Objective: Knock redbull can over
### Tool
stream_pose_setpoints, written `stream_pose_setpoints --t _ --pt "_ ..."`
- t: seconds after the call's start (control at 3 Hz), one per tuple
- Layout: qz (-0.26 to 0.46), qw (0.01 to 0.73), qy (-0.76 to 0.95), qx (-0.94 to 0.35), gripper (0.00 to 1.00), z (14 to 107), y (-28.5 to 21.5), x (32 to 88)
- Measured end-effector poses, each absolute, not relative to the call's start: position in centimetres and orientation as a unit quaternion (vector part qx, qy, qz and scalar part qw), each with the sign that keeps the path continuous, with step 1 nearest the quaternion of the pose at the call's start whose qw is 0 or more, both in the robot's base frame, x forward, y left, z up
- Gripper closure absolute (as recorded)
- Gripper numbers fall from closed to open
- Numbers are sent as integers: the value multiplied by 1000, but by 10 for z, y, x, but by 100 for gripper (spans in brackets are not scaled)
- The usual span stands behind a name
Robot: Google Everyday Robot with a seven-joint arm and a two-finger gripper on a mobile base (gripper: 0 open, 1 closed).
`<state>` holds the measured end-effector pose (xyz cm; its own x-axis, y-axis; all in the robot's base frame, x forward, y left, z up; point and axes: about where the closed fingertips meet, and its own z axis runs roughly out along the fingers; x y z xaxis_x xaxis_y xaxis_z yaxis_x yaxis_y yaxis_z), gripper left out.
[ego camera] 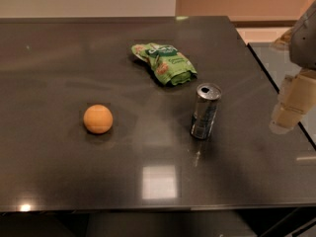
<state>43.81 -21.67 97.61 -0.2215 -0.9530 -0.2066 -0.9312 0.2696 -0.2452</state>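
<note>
The pale cream, blocky tool [289,110] is seen at the right edge of the view, hanging above the right rim of the dark, glossy tabletop [148,181]. Whether it is open or closed cannot be told. Nothing is seen held in it, and no object is touched by it. The grey arm part above it is cut off by the frame.

The slim, tall, silvery redbull can [206,111], with bluish-grey sides and a shiny pull-tab top, is found to the left of the tool, standing on its base on the tabletop, apart from the tool with bare surface between them. Its print cannot be read.

A crumpled green snack bag [164,63] lies flat behind the can, near it but not touching. A round orange ball [98,119] rests well apart on the left side of the tabletop.
</note>
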Motion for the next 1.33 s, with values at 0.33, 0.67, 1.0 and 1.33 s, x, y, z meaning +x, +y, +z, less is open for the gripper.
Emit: stream_pose_setpoints --t 0.33,0.67,1.0,1.33 --pt "-34 159 781 -603 0 976 -217 438" --pt "-10 171 773 -610 0 976 -211 441" --pt "39 191 757 -623 0 963 -195 453" --pt "81 211 736 -638 0 945 -173 462"
